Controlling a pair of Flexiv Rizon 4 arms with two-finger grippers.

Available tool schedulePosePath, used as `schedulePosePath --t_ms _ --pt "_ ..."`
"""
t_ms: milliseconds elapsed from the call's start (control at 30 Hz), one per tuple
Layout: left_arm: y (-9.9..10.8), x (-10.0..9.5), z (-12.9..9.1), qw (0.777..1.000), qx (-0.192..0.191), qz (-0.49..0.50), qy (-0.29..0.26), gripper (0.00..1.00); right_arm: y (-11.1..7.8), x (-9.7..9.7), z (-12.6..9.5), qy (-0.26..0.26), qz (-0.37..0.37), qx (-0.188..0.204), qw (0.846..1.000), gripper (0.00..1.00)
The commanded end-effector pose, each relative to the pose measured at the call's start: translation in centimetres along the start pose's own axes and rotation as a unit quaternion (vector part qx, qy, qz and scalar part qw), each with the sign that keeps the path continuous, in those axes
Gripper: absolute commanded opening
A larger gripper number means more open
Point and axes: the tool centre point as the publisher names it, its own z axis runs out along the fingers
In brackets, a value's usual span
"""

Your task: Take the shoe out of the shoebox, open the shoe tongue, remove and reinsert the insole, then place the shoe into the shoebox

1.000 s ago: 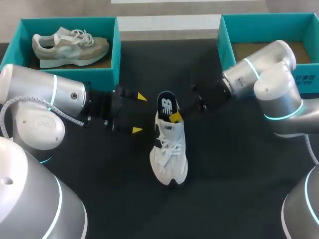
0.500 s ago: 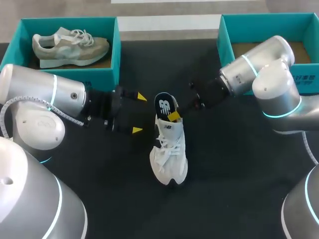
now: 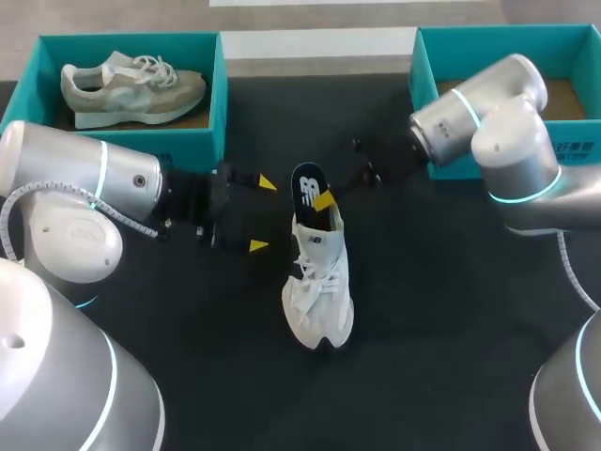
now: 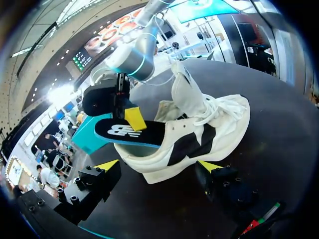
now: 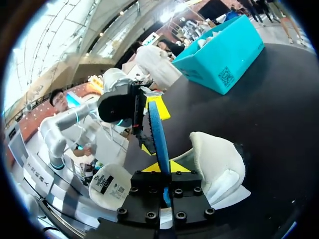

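White shoe (image 3: 317, 291) stands upright on its sole mid-table (image 3: 451, 319), outside both boxes. Toe points toward the robot, heel toward the far side. Tongue (image 4: 183, 89) is pulled up, laces loose. Dark insole (image 3: 307, 191) with a white logo sticks up out of the heel opening. One end is inside the shoe, the rest tilts in the air above the heel.

Right arm (image 3: 488, 122) comes in from the right. The right jaws are narrow, pinching the raised end of the insole from both sides. The right wrist view shows the insole (image 5: 157, 142) edge-on between the yellow tips, with the shoe (image 5: 217, 162) just beside and under them. In the left wrist view one yellow tip sits on top of the insole (image 4: 130, 134).

Left arm (image 3: 94, 183) comes in from the left. The left jaws are spread wide and hold nothing, near the shoe's heel side but apart from it. In the left wrist view the shoe (image 4: 199, 132) lies ahead of and between the spread tips, no contact seen.

Left box (image 3: 211, 103), teal, at the far left, holds a second shoe (image 3: 131, 86), grey-green. Right box (image 3: 421, 75), teal, at the far right, is partly hidden by the right arm.
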Motion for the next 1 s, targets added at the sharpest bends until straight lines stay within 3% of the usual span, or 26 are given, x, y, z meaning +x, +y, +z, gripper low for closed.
schedulePosePath --t_ms 33,233,367,767,900,1000 --pt "0.0 0.1 -0.1 1.0 -0.001 0.0 0.0 1.0 0.6 -0.2 0.0 0.011 0.016 0.006 1.0 0.0" --pt "0.0 0.1 -0.1 1.0 -0.001 0.0 0.0 1.0 0.5 -0.1 0.3 0.012 0.016 0.0 1.0 0.0" --pt "0.0 0.1 -0.1 1.0 -0.001 0.0 0.0 1.0 -0.2 -0.1 0.6 0.001 0.011 0.012 1.0 0.24" --pt "0.0 0.1 -0.1 1.0 -0.001 0.0 0.0 1.0 -2.2 -0.3 1.7 -0.002 0.029 0.037 0.999 0.14" --pt "0.0 0.1 -0.1 1.0 -0.001 0.0 0.0 1.0 -2.1 -0.1 1.7 0.0 0.038 0.046 0.998 0.0" --pt "0.0 0.1 -0.1 1.0 -0.001 0.0 0.0 1.0 -2.2 -0.2 1.6 0.003 0.055 0.06 0.997 0.0"
